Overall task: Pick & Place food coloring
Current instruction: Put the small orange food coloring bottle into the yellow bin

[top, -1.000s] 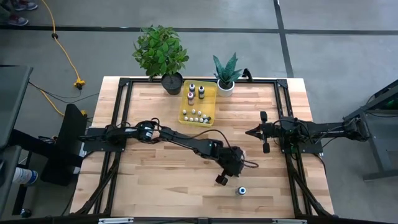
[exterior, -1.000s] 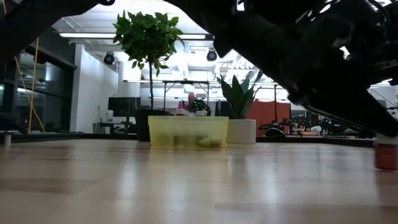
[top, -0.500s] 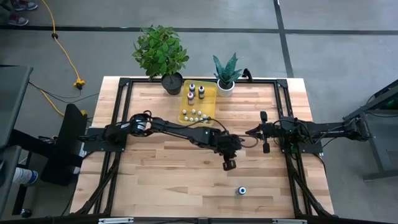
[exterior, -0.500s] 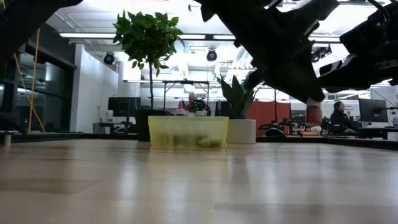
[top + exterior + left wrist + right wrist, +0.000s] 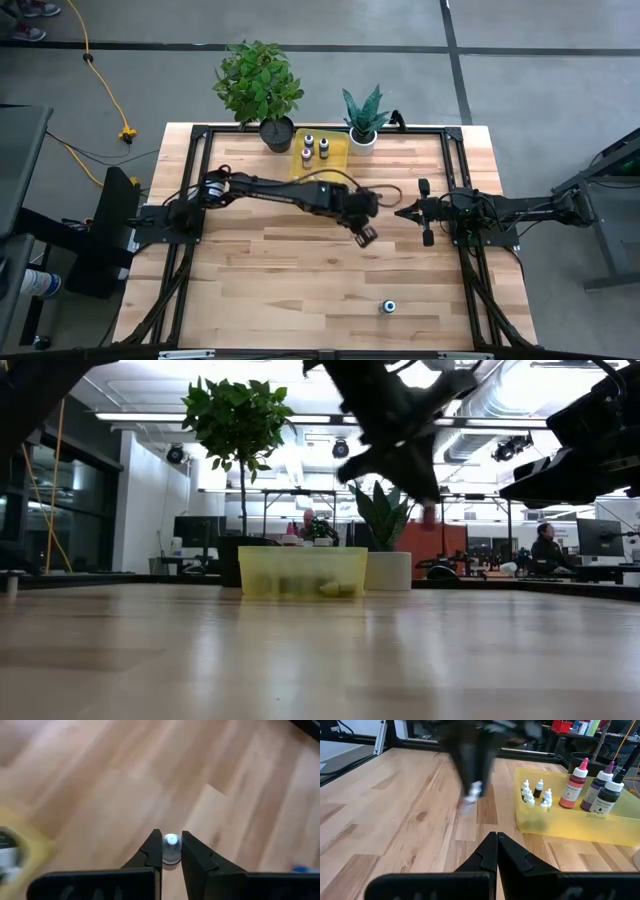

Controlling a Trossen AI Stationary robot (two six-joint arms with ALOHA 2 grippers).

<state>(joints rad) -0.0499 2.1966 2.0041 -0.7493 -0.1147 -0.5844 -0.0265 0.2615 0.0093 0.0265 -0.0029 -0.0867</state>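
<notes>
The 2 dark fingers [image 5: 150,852] of the left gripper [image 5: 169,851] are closed narrowly on a small food coloring bottle [image 5: 171,849], which sits between their tips with its pale cap showing above them and the wooden table [image 5: 100,795] below. In the high view the left gripper [image 5: 365,235] hangs above the middle of the table [image 5: 280,290], near the yellow tray [image 5: 336,152] at the far edge. The low view shows the held bottle [image 5: 429,514] lifted clear of the tabletop.

The tray [image 5: 570,827] holds 3 larger bottles [image 5: 576,790] with red, purple and dark bodies and a cluster of tiny whitish bottles [image 5: 536,792]. 1 more small bottle [image 5: 388,306] stands alone on the near part of the table, well apart from both grippers.

The right gripper [image 5: 410,211] waits at the right side of the table, its fingers [image 5: 487,852] pressed together and holding nothing. A leafy plant [image 5: 258,85] and a spiky plant in a white pot [image 5: 363,125] stand beside the tray.
</notes>
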